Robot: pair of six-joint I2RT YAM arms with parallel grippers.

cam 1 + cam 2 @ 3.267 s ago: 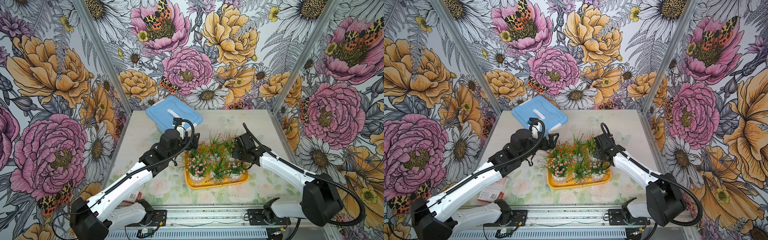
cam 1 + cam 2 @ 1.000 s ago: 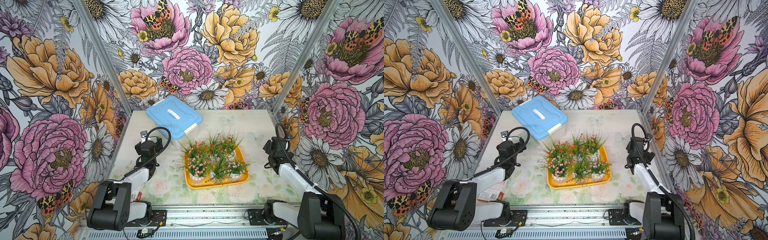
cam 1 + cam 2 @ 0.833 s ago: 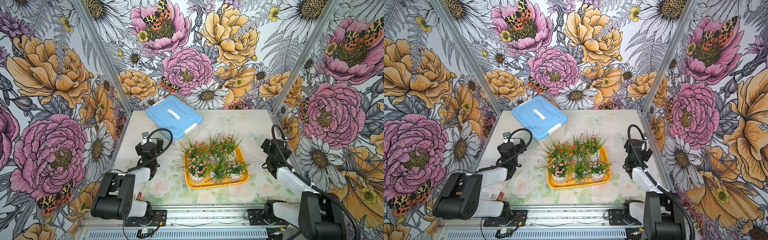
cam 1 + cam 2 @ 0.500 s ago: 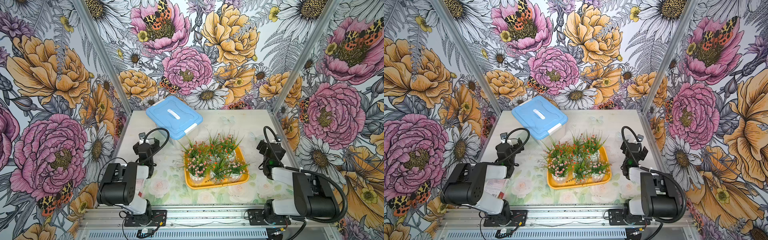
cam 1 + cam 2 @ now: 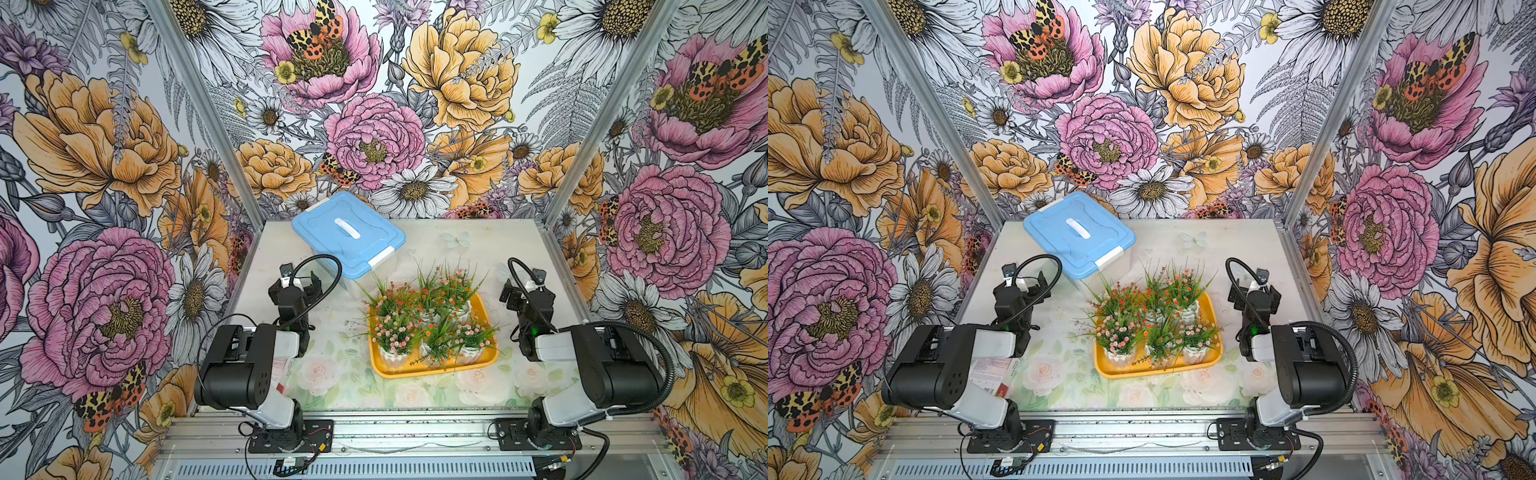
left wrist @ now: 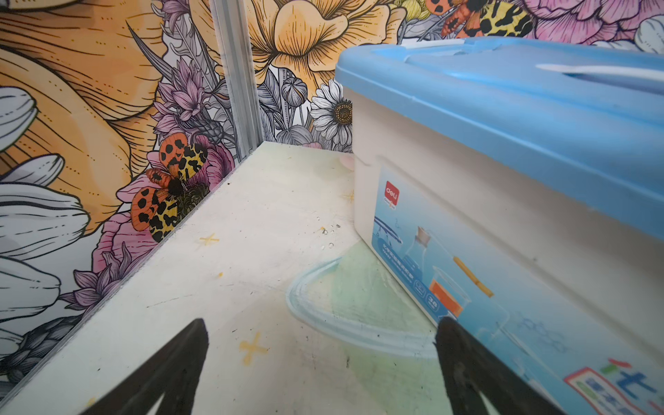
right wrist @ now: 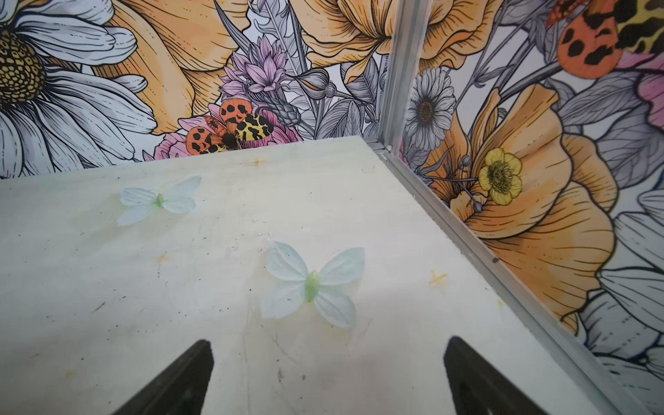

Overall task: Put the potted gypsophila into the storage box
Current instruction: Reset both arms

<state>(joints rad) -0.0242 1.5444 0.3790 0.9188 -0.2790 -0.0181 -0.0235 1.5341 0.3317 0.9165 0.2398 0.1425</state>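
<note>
Potted gypsophila in storage box; blue-lidded box just behind, nr left gripper.

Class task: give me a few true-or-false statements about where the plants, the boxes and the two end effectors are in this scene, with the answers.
1. The potted gypsophila stand inside the yellow storage box. True.
2. The blue-lidded box stands open. False: it is closed, at the back of the table.
3. The right end effector is shut on a pot. False: it is open and empty, off to the side of the storage box.
4. The left end effector is open and empty, close to the blue-lidded box. True.
</note>
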